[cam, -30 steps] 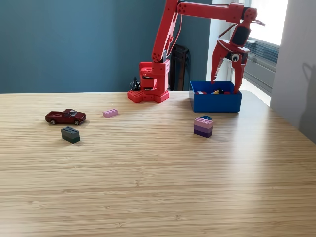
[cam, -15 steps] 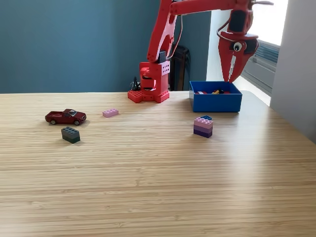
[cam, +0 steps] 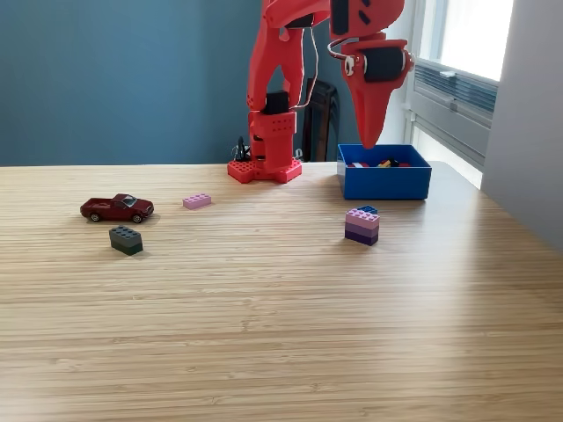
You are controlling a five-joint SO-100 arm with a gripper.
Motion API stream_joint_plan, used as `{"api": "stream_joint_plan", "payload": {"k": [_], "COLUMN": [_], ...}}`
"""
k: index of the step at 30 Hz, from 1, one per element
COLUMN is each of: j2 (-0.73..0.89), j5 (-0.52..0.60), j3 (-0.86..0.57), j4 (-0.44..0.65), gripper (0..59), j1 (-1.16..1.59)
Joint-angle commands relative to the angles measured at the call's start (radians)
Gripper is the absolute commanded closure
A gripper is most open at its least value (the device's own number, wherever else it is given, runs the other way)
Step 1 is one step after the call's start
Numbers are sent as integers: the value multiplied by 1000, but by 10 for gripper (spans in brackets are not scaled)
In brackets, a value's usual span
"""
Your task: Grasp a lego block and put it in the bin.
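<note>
Swung away from over the bin (cam: 384, 182): a second ago the gripper (cam: 369, 141) hung spread wide above the blue box at the table's far right corner in the exterior view; half a second ago it had lifted with jaws drawn together; now the whole arm (cam: 274, 61) has rotated toward the exterior view's left and the gripper hangs high, just off the bin's left wall and above its rim, pointing down. Jaws appear pressed together to a single red wedge with nothing visible between them, though from this side-on angle a narrow gap could be hidden. Bin unchanged, sitting beside the arm's base (cam: 265, 167) near the far edge of the table (cam: 281, 334), with several small coloured pieces showing over its rim. Judgement: a drop has just been completed and the arm is heading out for another block. Candidates on the table, none disturbed across the frames: stacked pink-and-purple block (cam: 361, 226) closest, toward the near side of the bin; pink flat block (cam: 197, 201) left of the base; dark green block (cam: 127, 240) further toward the left edge, just beside a red toy car (cam: 117, 208). Next pickup will require reopening the jaws before descent.
</note>
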State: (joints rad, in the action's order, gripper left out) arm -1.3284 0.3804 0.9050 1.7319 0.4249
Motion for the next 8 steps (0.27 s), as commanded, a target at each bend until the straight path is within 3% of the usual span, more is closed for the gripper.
{"api": "stream_joint_plan", "payload": {"k": [1, 8], "j2": [-98, -97], "j5": [-5, -11], "j3": [-57, -38], "j4": [29, 29], "gripper": [585, 585], "j1": [-9, -8]}}
